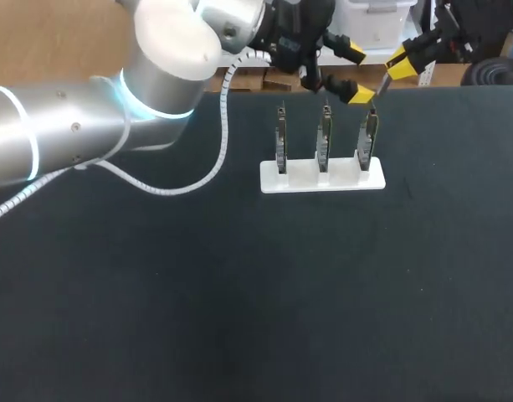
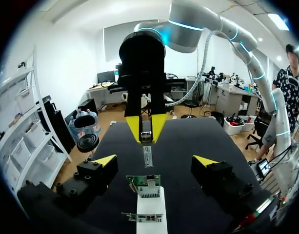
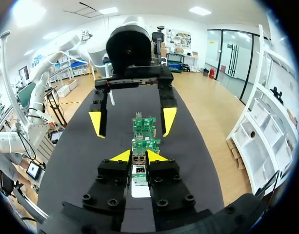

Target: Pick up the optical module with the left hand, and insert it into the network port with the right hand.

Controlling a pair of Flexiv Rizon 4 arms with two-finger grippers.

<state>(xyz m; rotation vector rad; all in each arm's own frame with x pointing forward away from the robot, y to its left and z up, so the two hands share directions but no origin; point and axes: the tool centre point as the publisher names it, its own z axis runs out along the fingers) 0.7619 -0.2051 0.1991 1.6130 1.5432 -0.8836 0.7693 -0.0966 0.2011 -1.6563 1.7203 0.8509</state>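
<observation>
The right hand (image 3: 138, 156) is gripping the optical module (image 3: 138, 170) — both yellow tips are pressing on its metal body from two sides, the fingers standing close together. It is hovering at the right end of the white stand (image 1: 323, 177) on the dark surface (image 1: 239, 293). The left hand (image 1: 356, 73) is sitting wide open with nothing between its fingers. It is facing the right hand from the other side of the stand, so the pick-up half of the job looks done and the insertion is falling to the right arm. What matters now is the line. From the left wrist the module is showing as a slim bar, sticking out past the right hand's fingertips and pointing down toward the board at the right end of the row (image 1: 369, 141), which is standing upright in the stand. From overhead the module's tip is hanging just beside that board's top edge — near it, and whether it is touching I cannot tell. The network port itself is too small to pick out, though it is presumably on that board. Neither hand is clearly the nearer one. The coming push looks like a travel along the module's own long axis, and any slant off that axis is likely to jam it at the mouth.
</observation>
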